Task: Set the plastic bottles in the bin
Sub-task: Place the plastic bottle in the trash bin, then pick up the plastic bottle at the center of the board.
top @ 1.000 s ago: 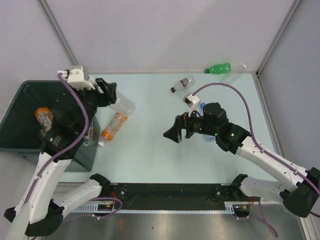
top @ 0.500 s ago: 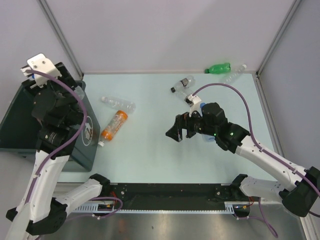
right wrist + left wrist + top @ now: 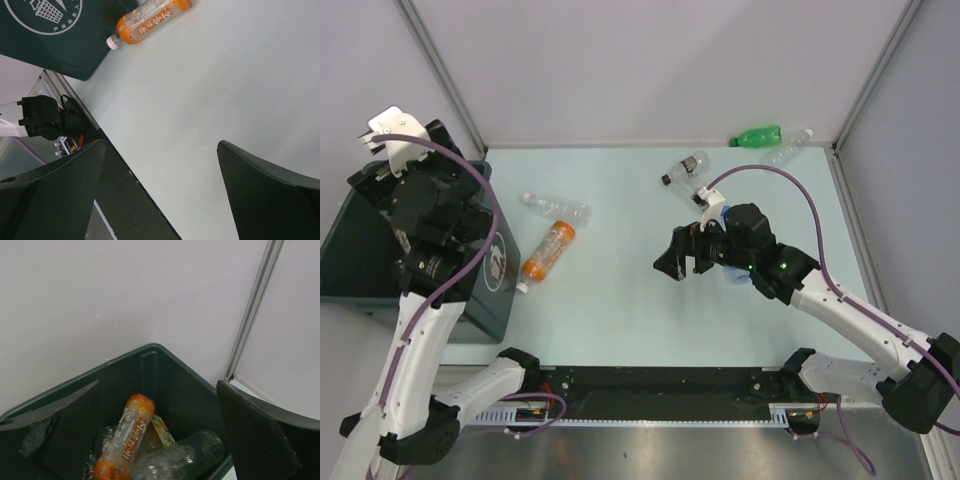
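Pale grey wall panels (image 3: 650,60) with metal corner posts close in the table (image 3: 620,310), whose light blue-green top runs to a black rail (image 3: 660,385) at its near edge. The bin (image 3: 350,265), dark grey-green with a thick rim, stands at the table's left end, and its round white emblem (image 3: 498,262) faces the table. The left arm (image 3: 415,330) rises from its base at the near left and folds over the bin, with its wrist above the far corner. The left pincer (image 3: 157,384) points roughly level across the tub, its fingers spread wide with nothing between them. The right arm (image 3: 840,310) stretches from its base at the near right diagonally toward the table's middle, held low. The right pincer (image 3: 161,144) aims left over bare table top, its fingers likewise wide apart and holding nothing. Inside the bin, below the left pincer, lie a labelled orange bottle (image 3: 125,437) and a crushed clear bottle (image 3: 177,460) just beside it. On the table, a white-capped orange bottle (image 3: 548,250) lies near the bin's emblem side, with a clear bottle (image 3: 558,208) just beyond it. A black-capped clear bottle (image 3: 684,167) lies beyond the right wrist. A green bottle (image 3: 756,135) and a small clear bottle (image 3: 790,147) lie side by side at the far right corner.
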Controlling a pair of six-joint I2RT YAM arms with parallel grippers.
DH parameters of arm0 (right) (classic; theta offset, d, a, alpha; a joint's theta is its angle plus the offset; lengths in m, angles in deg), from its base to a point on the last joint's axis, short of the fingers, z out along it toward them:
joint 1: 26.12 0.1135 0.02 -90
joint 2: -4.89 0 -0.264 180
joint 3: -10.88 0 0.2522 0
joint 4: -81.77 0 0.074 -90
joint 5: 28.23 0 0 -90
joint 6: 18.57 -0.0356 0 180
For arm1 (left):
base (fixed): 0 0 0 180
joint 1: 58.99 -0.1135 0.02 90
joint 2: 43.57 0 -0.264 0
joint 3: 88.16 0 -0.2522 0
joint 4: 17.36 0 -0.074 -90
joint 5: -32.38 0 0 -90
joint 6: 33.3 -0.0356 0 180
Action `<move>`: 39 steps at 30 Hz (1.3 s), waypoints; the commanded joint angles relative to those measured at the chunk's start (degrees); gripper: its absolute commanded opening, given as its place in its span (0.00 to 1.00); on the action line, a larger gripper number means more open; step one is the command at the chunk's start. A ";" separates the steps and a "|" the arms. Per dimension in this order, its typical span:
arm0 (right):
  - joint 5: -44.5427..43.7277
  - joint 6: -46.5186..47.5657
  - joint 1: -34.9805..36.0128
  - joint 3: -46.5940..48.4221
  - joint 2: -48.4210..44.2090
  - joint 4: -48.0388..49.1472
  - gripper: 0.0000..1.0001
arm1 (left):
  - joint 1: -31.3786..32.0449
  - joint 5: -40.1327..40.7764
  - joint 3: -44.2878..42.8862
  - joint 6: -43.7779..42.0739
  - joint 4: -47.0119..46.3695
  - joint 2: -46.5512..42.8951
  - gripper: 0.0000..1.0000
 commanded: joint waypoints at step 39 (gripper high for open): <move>-33.85 -6.30 -19.32 -2.77 25.36 -6.83 0.97 | -0.47 -92.36 22.53 43.34 19.10 0.28 1.00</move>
